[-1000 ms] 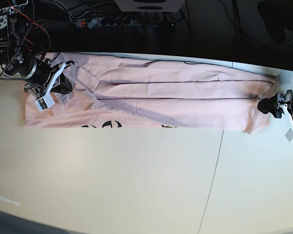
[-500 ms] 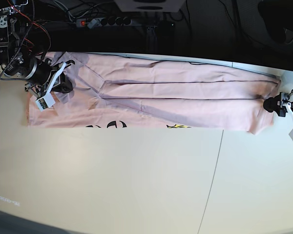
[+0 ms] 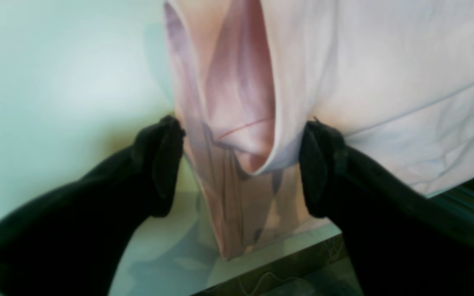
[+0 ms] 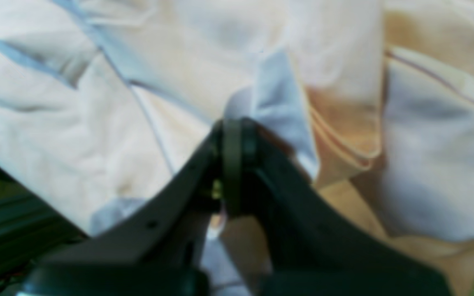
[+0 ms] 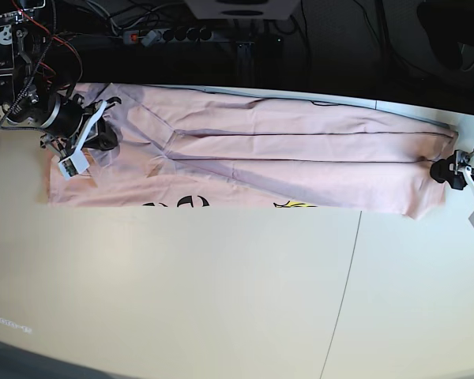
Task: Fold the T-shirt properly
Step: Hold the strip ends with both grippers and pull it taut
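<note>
Left wrist: left gripper (image 3: 239, 164) jaws spread, shirt (image 3: 385, 74) hem fold between them, unpinched.
Right wrist: right gripper (image 4: 233, 164) clamped on shirt fold, cloth bunched ahead.
Base: shirt spans table (image 5: 221, 300) far edge between both grippers.

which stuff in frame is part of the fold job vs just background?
In the job:
- T-shirt, pink, stretched along the table's far edge
- left gripper, open around a fold of it
- right gripper, shut on the cloth

Background:
- table
- power strip and cables behind
</note>
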Controlling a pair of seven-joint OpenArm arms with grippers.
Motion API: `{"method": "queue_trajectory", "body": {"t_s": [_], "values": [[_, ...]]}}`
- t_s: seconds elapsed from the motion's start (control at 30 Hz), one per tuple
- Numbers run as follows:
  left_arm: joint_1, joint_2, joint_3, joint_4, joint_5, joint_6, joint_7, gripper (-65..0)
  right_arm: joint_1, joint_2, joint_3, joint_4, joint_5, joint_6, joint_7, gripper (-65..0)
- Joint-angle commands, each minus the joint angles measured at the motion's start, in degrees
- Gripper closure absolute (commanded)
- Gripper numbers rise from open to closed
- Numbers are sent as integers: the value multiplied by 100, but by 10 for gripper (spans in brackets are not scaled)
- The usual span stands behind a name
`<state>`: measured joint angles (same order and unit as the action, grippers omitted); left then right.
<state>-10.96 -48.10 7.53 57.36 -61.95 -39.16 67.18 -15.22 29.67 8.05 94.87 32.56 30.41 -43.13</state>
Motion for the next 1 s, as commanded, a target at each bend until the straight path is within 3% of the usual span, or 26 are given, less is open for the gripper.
{"method": "queue_trajectory", "body": {"t_s": [0.0, 0.43, 0.97], "values": [[-83, -166, -48, 33, 129, -84, 15, -472, 55, 94, 42, 70, 48, 479, 44, 0], [-446, -361, -247, 35, -850, -84, 509, -472, 55, 94, 42, 46, 44, 481, 2, 0], [-221, -286, -310, -544, -743, -84, 328, -472, 57, 96, 42, 42, 46, 479, -42, 0]]}}
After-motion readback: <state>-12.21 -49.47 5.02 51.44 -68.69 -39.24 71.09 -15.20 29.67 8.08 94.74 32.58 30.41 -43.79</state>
